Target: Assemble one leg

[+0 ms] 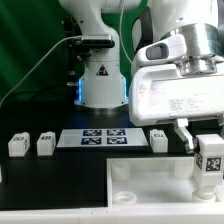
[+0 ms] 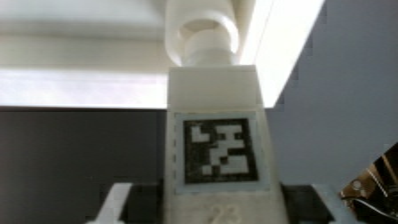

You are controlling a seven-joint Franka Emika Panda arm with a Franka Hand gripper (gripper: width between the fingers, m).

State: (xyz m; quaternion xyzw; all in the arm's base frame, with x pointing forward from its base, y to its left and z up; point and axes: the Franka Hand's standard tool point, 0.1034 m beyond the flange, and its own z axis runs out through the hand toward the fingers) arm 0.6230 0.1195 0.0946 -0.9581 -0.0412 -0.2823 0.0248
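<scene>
My gripper (image 1: pixel 207 152) is shut on a leg (image 1: pixel 210 160), a small white block with a black-and-white tag. It holds the leg over the right end of the large white tabletop (image 1: pixel 150 187), which has round corner sockets. In the wrist view the leg (image 2: pixel 222 110) runs straight out from between my fingers (image 2: pixel 121 203), tag facing the camera. Its rounded far end (image 2: pixel 210 38) is at a round corner socket of the tabletop. I cannot tell whether it is fully in. Three more legs lie on the black table (image 1: pixel 17 145), (image 1: pixel 45 145), (image 1: pixel 159 140).
The marker board (image 1: pixel 103 137) lies flat between the loose legs, behind the tabletop. The arm's white base (image 1: pixel 100 75) stands behind it. A cable runs down the exterior view's left side (image 1: pixel 30 75).
</scene>
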